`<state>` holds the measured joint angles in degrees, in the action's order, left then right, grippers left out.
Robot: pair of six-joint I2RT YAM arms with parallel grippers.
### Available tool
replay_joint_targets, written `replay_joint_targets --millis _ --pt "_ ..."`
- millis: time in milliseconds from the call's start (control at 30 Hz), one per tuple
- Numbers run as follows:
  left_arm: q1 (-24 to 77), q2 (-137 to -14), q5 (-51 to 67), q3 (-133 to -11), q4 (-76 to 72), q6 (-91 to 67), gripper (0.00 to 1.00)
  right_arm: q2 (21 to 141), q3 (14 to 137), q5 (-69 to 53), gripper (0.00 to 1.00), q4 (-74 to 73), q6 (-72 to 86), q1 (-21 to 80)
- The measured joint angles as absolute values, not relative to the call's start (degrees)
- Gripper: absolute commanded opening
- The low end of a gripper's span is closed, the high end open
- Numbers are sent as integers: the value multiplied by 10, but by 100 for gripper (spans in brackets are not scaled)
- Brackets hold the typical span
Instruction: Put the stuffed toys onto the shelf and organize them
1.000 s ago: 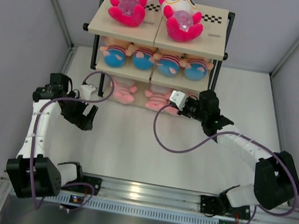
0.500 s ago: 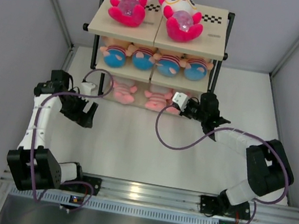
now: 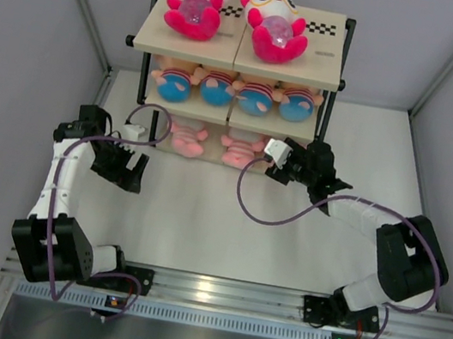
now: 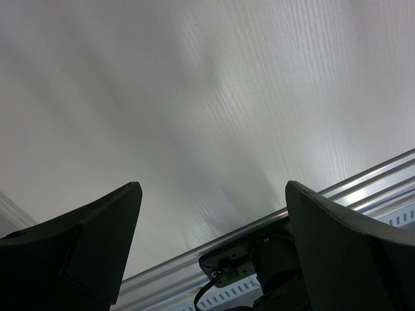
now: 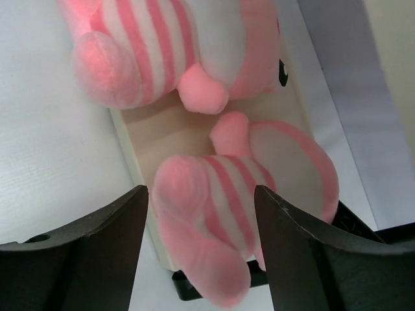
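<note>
Between the shelf (image 3: 144, 36) and the arm bases, a broad stretch of white table (image 3: 191, 224) gives room to move, with a grey wall (image 3: 19, 56) closing each side. At the right end of the bottom board, the right gripper (image 5: 201, 259) has its jaws spread wide to either side of the nearer pink striped toy (image 5: 227, 188). That toy's foot overhangs the board's front edge beside a second striped toy (image 5: 162, 45), and no clamping shows. Well apart from the shelf, the left gripper (image 4: 214, 246) hangs over the table with jaws wide and holds nothing.
</note>
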<state>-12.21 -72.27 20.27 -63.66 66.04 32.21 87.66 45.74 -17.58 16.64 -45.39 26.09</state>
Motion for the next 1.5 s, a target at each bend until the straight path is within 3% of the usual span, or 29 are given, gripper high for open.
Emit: replay_joint_targets --millis 300,333,367,633,867,1000,1267,1500 --pt "-122 -720 179 -619 655 319 99 781 454 -137 77 112 -445 291" --pt "-122 -717 170 -610 651 318 99 768 454 -130 97 102 -441 299" --pt "-122 -714 161 -601 646 318 99 754 453 -124 99 92 -432 307" --pt "-121 -676 73 -510 601 314 99 614 441 -27 99 1 -251 406" --pt "-121 -622 41 -475 589 312 98 521 380 70 99 -120 5 410" --pt "-121 -571 29 -459 587 302 99 532 348 142 99 -196 128 369" --pt "-121 -441 -7 -402 585 299 98 476 280 211 99 -244 274 182" --pt "-121 -413 -27 -388 577 295 99 413 247 238 100 -237 329 162"
